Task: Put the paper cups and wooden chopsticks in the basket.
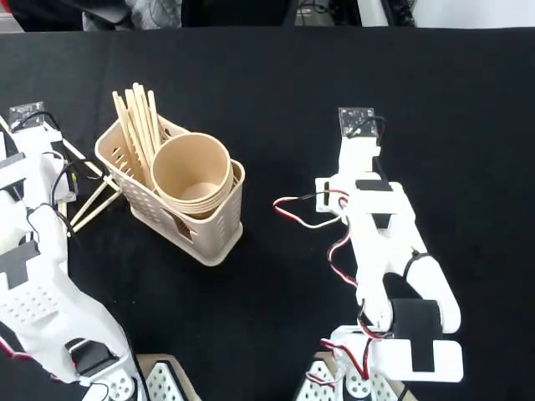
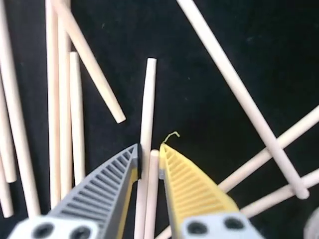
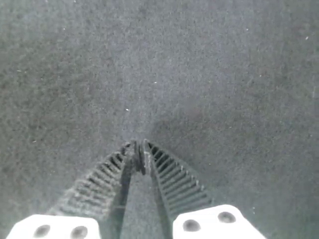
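High view: the basket (image 1: 209,236) on the black worktop (image 1: 276,83) holds nested paper cups (image 1: 191,167) and upright wooden chopsticks (image 1: 136,117). Left wrist view: the left tool (image 2: 149,149), narrow, pinches two loose chopsticks (image 2: 147,99) lying among others. Right wrist view: the right tool (image 3: 138,148), tips together, hangs over the worktop.

Stacked tan paper cups (image 1: 191,174) upright in cream slotted plastic basket (image 1: 211,240). Pale wooden chopsticks (image 1: 138,121) lean inside. Loose chopsticks (image 1: 92,206) scattered on black surface (image 1: 276,83) alongside.

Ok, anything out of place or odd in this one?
Nothing looks damaged. Several wooden chopsticks lie loose and crossed on the black table beside the basket, with the left gripper closed around two of them. The paper cups sit nested in the basket, upright.
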You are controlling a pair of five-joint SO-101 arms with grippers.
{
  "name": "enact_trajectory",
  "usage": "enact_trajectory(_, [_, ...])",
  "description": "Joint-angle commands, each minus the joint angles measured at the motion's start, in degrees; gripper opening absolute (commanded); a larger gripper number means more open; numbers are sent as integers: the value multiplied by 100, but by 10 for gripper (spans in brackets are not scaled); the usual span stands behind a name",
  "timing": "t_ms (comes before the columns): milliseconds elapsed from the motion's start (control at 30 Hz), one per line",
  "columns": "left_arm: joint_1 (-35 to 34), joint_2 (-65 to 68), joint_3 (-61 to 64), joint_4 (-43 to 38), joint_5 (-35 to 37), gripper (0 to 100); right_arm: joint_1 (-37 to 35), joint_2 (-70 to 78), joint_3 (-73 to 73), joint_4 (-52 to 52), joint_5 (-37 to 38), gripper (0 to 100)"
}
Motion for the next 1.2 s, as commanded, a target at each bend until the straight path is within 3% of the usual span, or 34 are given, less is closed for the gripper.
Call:
enact_trajectory(0, [-101,-774,66,686,0,29,-88,-127,-22,-70,-9,14])
enact_trajectory(433, [259,-4554,66,1978,44,29,-88,-127,-22,-44,-9,14])
enact_trajectory(600, [514,-5749,13,1925,712,29,-88,-127,-22,-35,-9,14])
enact_trajectory(967, [998,-7376,-40,571,1442,29,-79,-127,-22,-35,-9,14])
enact_trajectory(1167, [1288,-7657,-66,-431,2418,29,-97,-127,-22,-35,-9,15])
